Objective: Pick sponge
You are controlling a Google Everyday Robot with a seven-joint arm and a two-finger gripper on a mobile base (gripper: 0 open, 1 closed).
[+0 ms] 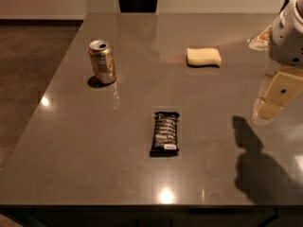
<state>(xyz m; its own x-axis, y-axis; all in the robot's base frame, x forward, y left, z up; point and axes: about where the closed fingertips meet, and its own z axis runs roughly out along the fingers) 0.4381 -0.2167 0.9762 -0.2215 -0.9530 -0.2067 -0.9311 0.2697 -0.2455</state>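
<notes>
Big picture first: a broad grey-brown table (85, 145), smooth and glossy, throws back ceiling lights. Over its right edge sits the robot's rounded white arm housing (289, 34), with the cream-coloured gripper (272, 102) hanging above the surface, and whether it is spread or closed I cannot tell. At front centre lies a flat black crinkly snack-bar wrapper (164, 133) with white lettering too small to read, at far left stands an upright gold metal can (102, 62) with an illegible label, and the small pale-yellow foam sponge (204, 56), rounded at the edges, lies flat towards the back, apart from can, wrapper and gripper.
</notes>
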